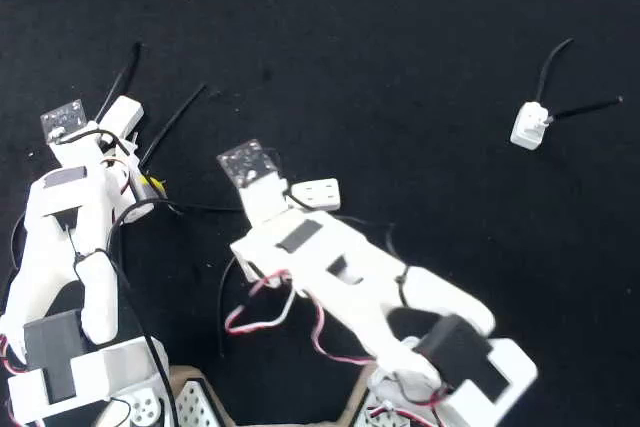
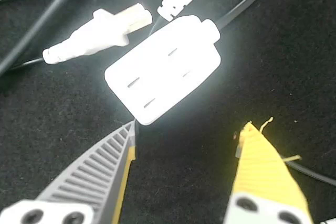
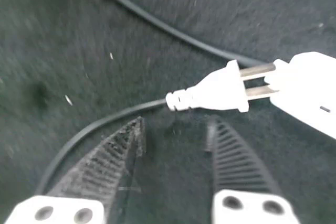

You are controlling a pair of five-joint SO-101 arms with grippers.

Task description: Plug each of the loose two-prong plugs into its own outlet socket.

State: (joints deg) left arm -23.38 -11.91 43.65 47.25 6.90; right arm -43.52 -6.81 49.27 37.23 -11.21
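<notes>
Three white plastic outlet blocks lie on the black cloth surface (image 1: 400,47). The 10 o'clock block (image 1: 125,115) is by the left arm, the centre block (image 1: 315,194) beside the right arm, and the 2 o'clock block (image 1: 528,127) well apart from both.

One white two-prong plug (image 3: 210,95) lies just ahead of the right gripper (image 3: 176,124), whose jaws stand moderately apart and hold nothing. The plug's long axis runs crosswise to the jaws. Its metal prongs (image 3: 257,70) lie bare at the centre block's cable end, not in any slot. Seating it probably calls for lifting it to a slot, and the right arm is the nearer one.

The left gripper (image 2: 190,127) has wide, empty jaws. Its grey ribbed finger (image 2: 100,177) and yellow-taped finger (image 2: 262,177) point at the 10 o'clock block (image 2: 163,69), just ahead and slanting across the gap. All four slots there are empty. One loose white plug (image 2: 97,30) lies just beyond that block, and parts of two more white plug bodies are nearby.
</notes>
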